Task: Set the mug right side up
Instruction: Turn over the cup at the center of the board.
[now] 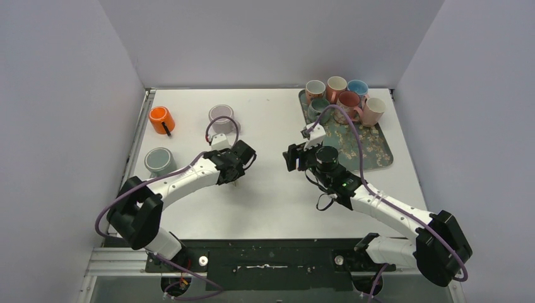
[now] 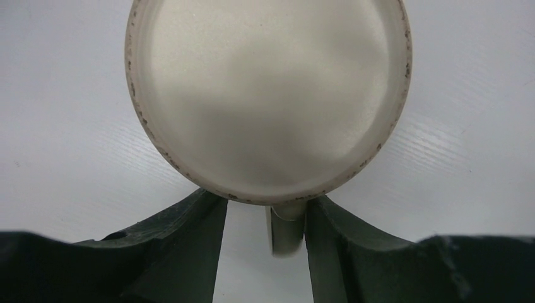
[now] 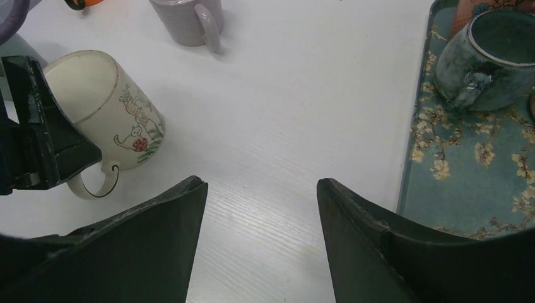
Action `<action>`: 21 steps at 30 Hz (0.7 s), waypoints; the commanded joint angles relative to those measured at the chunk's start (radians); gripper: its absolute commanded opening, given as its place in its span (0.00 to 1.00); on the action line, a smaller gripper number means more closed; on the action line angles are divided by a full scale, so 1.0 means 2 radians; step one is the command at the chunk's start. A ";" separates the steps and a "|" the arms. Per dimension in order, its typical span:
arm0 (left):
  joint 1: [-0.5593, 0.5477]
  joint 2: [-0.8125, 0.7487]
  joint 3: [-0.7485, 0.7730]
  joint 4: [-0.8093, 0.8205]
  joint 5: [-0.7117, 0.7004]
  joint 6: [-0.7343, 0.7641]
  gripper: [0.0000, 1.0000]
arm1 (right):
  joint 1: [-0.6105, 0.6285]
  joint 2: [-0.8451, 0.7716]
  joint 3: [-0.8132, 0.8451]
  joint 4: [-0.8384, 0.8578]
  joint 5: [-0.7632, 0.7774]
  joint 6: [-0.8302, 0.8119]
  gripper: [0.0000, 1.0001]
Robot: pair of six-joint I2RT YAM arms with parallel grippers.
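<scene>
Cream mug (image 3: 120, 113) with a cat drawing sits a little left of the middle of the bench (image 1: 271, 202), upright and already right side up. Its open mouth faces the left wrist camera and its handle (image 2: 287, 230) points toward the left arm. Cannot tell whether it rests on the bench or is partly lifted; in the top view the left arm (image 1: 189, 177) hides it. Left jaws: partly open, fairly narrow, straddling the handle. One finger (image 2: 340, 246) lies against the handle, and a clear gap shows between the handle and the other finger (image 2: 189, 246), so they are not clamped on it. Right jaws: wide apart with nothing between them, over bare bench between the cream mug and the tray (image 1: 378, 151), apart from both. Orange mug (image 1: 161, 120) stands on the bench near the far left corner. Lilac mug (image 1: 221, 117) stands base up just beyond the left jaws, toward the far edge. Grey mug (image 1: 158, 161) stands base up near the left edge. The floral tray lies along the right edge toward the far right corner, with a cluster of mugs at its far end. Among them a teal mug (image 3: 498, 57) stands upright, mouth up.
</scene>
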 commanded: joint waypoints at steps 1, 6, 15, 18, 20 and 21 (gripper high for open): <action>-0.001 0.007 0.028 0.010 -0.041 0.014 0.43 | -0.003 -0.018 -0.008 0.035 -0.001 0.000 0.65; -0.001 0.015 0.035 0.008 -0.048 0.027 0.31 | -0.003 -0.018 -0.004 0.034 -0.012 -0.001 0.66; 0.000 0.006 0.042 0.009 -0.034 0.058 0.00 | -0.003 -0.008 -0.003 0.042 -0.035 0.037 0.66; 0.000 -0.017 0.041 0.007 -0.036 0.059 0.00 | -0.003 0.000 0.007 0.038 -0.053 0.057 0.66; 0.001 -0.036 0.038 0.014 -0.032 0.058 0.00 | -0.003 0.005 0.007 0.043 -0.063 0.074 0.66; 0.001 -0.048 0.034 0.022 -0.027 0.058 0.00 | -0.003 0.007 0.006 0.046 -0.069 0.086 0.66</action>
